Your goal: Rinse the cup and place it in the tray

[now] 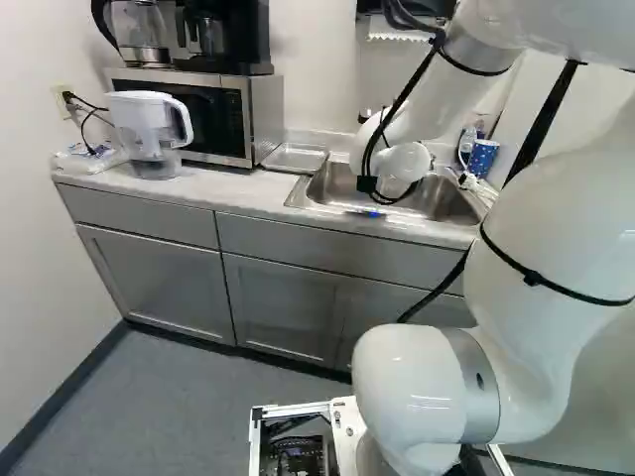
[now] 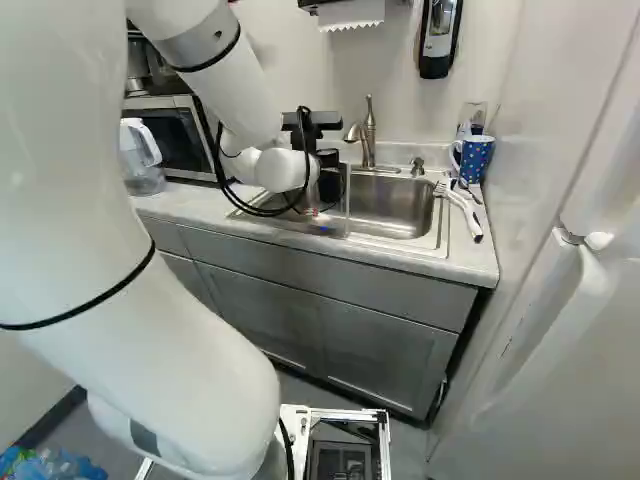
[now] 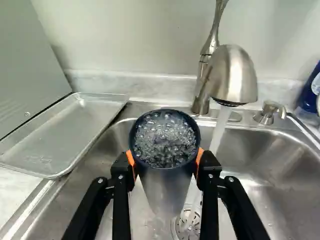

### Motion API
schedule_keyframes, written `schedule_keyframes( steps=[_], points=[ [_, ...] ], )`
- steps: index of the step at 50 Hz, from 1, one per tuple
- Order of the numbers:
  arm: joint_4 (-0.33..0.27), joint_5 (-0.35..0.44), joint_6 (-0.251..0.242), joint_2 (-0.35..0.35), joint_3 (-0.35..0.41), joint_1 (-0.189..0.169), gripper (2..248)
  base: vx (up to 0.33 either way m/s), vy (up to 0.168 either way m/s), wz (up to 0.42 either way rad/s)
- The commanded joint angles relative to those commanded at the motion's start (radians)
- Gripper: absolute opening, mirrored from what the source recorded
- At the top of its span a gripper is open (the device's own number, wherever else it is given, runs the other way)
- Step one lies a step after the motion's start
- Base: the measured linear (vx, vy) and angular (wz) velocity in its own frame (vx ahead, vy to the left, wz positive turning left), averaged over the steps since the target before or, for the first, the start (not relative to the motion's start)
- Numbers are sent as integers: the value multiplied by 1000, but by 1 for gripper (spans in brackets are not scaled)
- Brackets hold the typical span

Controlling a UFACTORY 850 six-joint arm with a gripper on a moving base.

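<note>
Black two-finger gripper with orange pads (image 3: 165,162) is clamped on the cup from both sides, one pad per wall, so yeah, it's a proper pinch. The held thing is a tall dark-blue-rimmed cup with a tapering metallic body (image 3: 162,187), sitting right between the fingers, mouth up and full of bubbly water. Its long axis looks roughly upright and runs across the grip, not along the fingers.

Big thing for the next move, imo: the shallow silver metal tray (image 3: 60,130) is off the hand's left side, and the running water stream (image 3: 220,127) is off its right. So the cup goes left, away from the stream.

Using the stainless steel sink (image 3: 285,170) as the landmark: the cup is over it, and the tray is beside it on the same side as the silver-and-black microwave (image 1: 198,119). Can't tell if the tray's edge overlaps the rim. The curved brushed-metal faucet (image 3: 235,75) stands at the back of it, pouring past the cup, with the round slotted drain (image 3: 187,220) down at its bottom.

My guess is we're mid-rinse. I'd tip the water out over the sink first, because carrying it sideways this full would probably slosh everywhere, and a wet wall could slip in the pads.
</note>
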Motion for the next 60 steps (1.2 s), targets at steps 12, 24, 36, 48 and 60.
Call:
schedule_keyframes(
  steps=[12, 24, 36, 48, 60],
  points=[
    [0, 0, 0, 6, -10, 33, 125, 0, 0, 0],
    [0, 0, 0, 23, -21, 43, 125, 0, 0, 0],
    [0, -3, 0, 43, -27, 43, 125, 0, 0, 0],
    [0, -12, 0, 63, -35, 43, 125, 0, 0, 0],
    [0, -46, 0, 82, -44, 43, 125, 0, 0, 0]
  ],
)
